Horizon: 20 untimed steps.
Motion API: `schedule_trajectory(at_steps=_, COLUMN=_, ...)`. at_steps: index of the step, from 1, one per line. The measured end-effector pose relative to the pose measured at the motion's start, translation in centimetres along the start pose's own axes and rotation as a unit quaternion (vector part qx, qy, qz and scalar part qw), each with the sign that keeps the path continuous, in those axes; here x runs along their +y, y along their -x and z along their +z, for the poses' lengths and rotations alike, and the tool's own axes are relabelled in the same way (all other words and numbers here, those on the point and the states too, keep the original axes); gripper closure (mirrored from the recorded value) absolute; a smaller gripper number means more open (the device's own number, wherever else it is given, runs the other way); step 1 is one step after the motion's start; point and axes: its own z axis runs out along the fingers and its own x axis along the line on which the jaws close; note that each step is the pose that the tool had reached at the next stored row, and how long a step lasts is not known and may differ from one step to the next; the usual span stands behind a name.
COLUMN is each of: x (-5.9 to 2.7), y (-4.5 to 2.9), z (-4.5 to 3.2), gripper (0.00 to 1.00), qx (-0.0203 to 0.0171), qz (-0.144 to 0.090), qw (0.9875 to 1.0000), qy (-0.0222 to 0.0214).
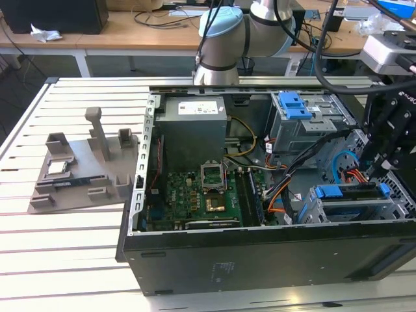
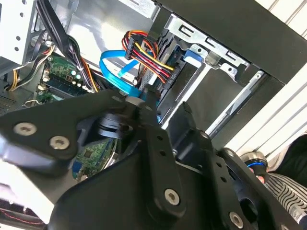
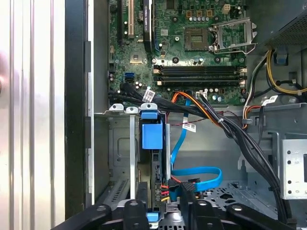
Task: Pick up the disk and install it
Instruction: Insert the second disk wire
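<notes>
First wrist view: we see the gripper (image 3: 160,203) just above the drive cage (image 3: 117,143), fingers (image 3: 141,201) apart, astride the rear end of the disk (image 3: 153,167).
Disk: one, standing on edge inside the drive cage, blue carrier (image 3: 152,135) showing; long axis runs away from the gripper toward the motherboard (image 3: 192,43).
Cables: one blue data cable (image 3: 196,173) beside the cage.
Beyond the cage: one empty processor socket (image 3: 230,33).
</notes>
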Motion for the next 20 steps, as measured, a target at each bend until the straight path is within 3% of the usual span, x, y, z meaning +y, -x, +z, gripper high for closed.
schedule_trajectory(at_steps=2, x=0.00, y=0.00, z=0.01, gripper=0.73, qx=0.0000, qz=0.000, qw=1.0000, qy=0.0000)
schedule_trajectory(at_steps=3, x=0.00, y=0.00, z=0.02, gripper=0.73, qx=0.0000, qz=0.000, qw=1.0000, qy=0.0000)
schedule_trajectory(at_steps=6, x=0.00, y=0.00, z=0.03, gripper=0.89, qx=0.0000, qz=0.000, qw=1.0000, qy=0.0000)
schedule_trajectory(at_steps=10, x=0.00, y=-0.01, z=0.05, gripper=0.89, qx=-0.0001, qz=0.000, qw=1.0000, qy=0.0000)
schedule_trajectory(at_steps=12, x=0.11, y=-0.37, z=0.16, gripper=0.89, qx=-0.0001, qz=0.000, qw=1.0000, qy=0.0000)
schedule_trajectory(at_steps=20, x=0.36, y=-0.58, z=1.84, gripper=0.89, qx=0.0007, qz=0.000, qw=1.0000, qy=0.0000)
